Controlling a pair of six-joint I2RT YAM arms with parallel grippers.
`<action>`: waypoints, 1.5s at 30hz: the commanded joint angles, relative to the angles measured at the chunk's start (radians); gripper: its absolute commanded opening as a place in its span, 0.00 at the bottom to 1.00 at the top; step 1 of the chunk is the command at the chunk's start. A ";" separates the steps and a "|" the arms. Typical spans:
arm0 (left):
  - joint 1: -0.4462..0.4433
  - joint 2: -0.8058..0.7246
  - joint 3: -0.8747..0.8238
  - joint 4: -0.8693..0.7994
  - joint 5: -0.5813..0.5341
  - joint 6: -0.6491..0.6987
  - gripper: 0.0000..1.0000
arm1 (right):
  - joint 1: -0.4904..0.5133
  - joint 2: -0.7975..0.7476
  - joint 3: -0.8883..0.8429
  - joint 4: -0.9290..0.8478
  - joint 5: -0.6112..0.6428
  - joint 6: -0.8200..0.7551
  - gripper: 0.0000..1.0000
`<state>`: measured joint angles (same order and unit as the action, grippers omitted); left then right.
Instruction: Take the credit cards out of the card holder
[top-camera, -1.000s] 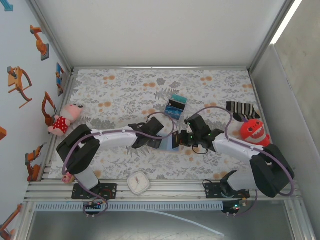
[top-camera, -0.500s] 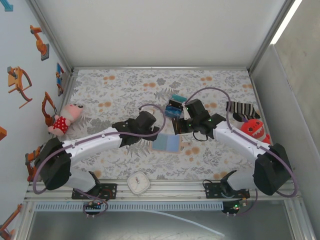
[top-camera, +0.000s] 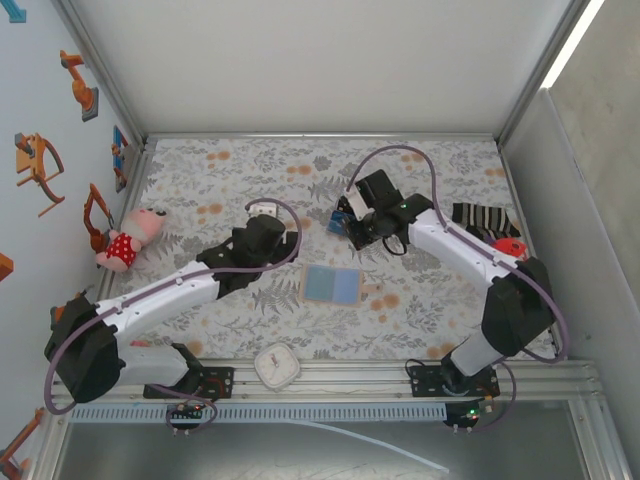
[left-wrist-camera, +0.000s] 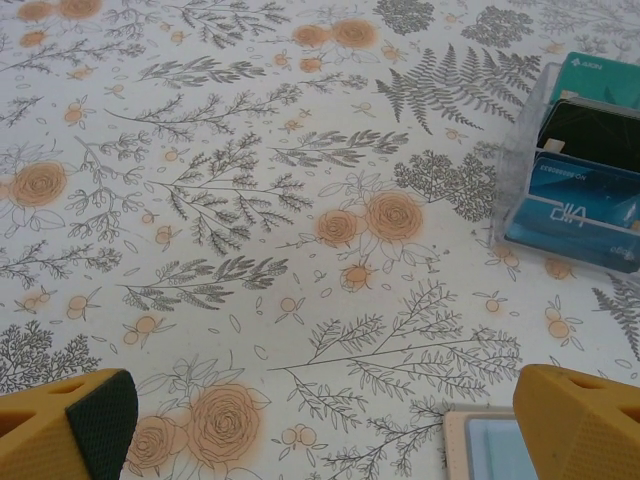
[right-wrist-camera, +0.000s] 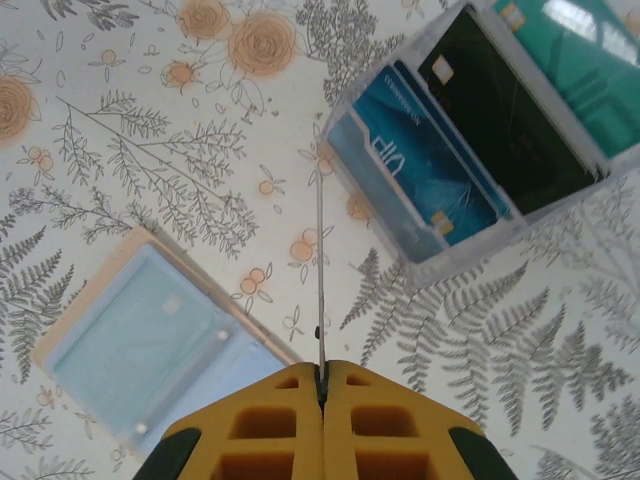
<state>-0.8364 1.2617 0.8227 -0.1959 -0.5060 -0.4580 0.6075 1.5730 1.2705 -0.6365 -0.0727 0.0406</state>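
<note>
- Table (top-camera: 440, 160): one, floral cloth. No change.
- Arms: two. Both were bunched over the middle a second ago and have now risen. The left has pulled back toward its own side. The right has swung out to the far centre.
- Left gripper (left-wrist-camera: 325, 400): fingers spread wide, nothing between them, hovering over bare cloth. It has moved up and away from the wallet.
- Right gripper (right-wrist-camera: 322, 372): pressed together, pinching one thin credit card (right-wrist-camera: 319, 250) seen edge-on. The card hangs just beside the clear box (right-wrist-camera: 500, 232). My reading: one card is out and being carried to the box.
- Bystanders, one each: pink plush (top-camera: 130, 238), red toy (top-camera: 512, 248), striped sock (top-camera: 482, 220), white timer (top-camera: 277, 365). All unmoved.
- Card holder (top-camera: 332, 285): one. It lies open and flat at table centre, pale blue inside up, between the two grippers and touched by neither. It was under the grippers a second ago and is now in plain view. I cannot tell whether any card is left in its pockets.
- Clear box: one, standing beyond the holder.
- Cards in the box: at least three counted, teal (right-wrist-camera: 560, 50), black (right-wrist-camera: 500, 110) and blue (right-wrist-camera: 420, 160). A fourth may sit behind the blue one, but I cannot tell.
- Cards in transit: one.
</note>
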 joint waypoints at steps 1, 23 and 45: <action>0.017 -0.032 -0.027 0.067 -0.004 -0.024 0.97 | -0.015 0.040 0.073 -0.048 0.049 -0.144 0.00; 0.077 -0.040 -0.065 0.076 0.072 -0.085 0.97 | -0.105 0.324 0.379 -0.145 0.077 -0.480 0.00; 0.100 -0.036 -0.071 0.072 0.099 -0.096 0.97 | -0.137 0.505 0.557 -0.236 0.090 -0.541 0.00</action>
<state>-0.7444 1.2320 0.7635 -0.1268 -0.4183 -0.5388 0.4835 2.0571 1.7840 -0.8494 -0.0055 -0.4850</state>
